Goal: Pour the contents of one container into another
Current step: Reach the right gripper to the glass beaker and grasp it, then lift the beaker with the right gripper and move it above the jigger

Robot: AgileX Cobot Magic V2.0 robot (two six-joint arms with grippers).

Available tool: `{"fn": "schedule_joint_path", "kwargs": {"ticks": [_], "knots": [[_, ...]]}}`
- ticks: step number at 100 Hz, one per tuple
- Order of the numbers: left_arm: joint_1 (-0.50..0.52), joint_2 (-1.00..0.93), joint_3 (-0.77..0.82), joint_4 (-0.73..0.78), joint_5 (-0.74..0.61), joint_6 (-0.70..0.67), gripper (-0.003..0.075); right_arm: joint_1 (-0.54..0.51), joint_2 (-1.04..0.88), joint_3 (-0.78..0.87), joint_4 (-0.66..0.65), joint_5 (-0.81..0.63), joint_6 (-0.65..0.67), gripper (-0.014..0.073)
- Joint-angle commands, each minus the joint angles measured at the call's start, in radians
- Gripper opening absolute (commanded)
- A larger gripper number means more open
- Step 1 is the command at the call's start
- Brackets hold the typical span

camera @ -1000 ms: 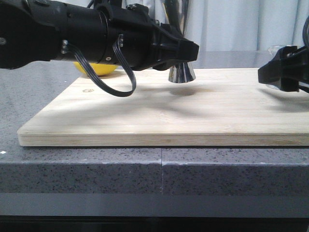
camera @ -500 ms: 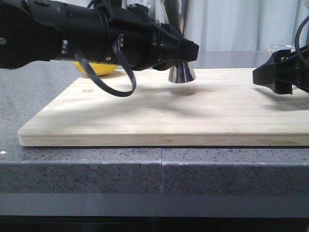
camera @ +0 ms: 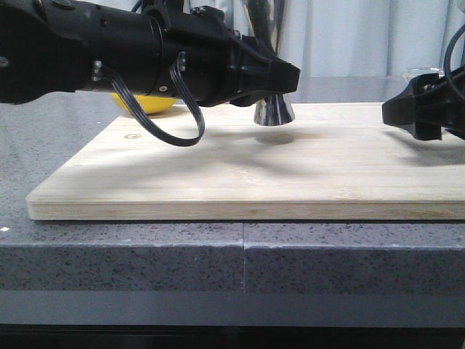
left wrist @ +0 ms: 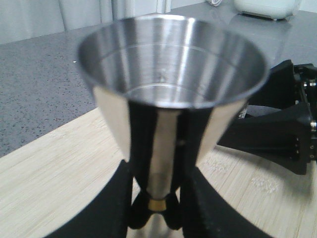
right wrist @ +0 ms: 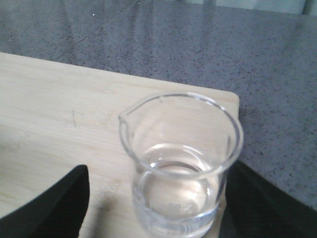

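The left arm reaches in level from nine o'clock across the front view, and its hand (camera: 280,75) is clamped on the waist of the steel jigger (camera: 273,110), which is held upright a little above the wooden board (camera: 240,171) toward the twelve o'clock edge. In the left wrist view the black fingers (left wrist: 195,193) press on both sides of the narrow stem at the gold band (left wrist: 157,204), and the jigger's (left wrist: 171,94) wide upper cup fills most of that picture, slightly blurred; whether anything lies in the cup is hard to tell. In the front view the upper cup runs out of the top of the frame and the arm hides the waist. A yellow round thing (camera: 142,104) shows only as a sliver under the arm, behind the board. The right hand (camera: 407,116) comes in from three o'clock, low over the board, mostly cut off by the frame edge. Its fingers stand apart, one on each side of the glass beaker (right wrist: 181,163); whether they touch the glass I cannot tell. The beaker stands upright on the board's three o'clock corner with clear liquid in its bottom, and only its rim (camera: 421,72) shows above the hand from the front. The board rests on the grey speckled desk (camera: 145,254).
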Motion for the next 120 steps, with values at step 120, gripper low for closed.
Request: {"fn": "schedule_joint_path", "kwargs": {"ticks": [120], "knots": [[-0.002,-0.057,-0.027,-0.023,-0.074,-0.009,-0.0021,-0.002,-0.025,-0.029,0.014,-0.093,-0.020,0.0302]]}}
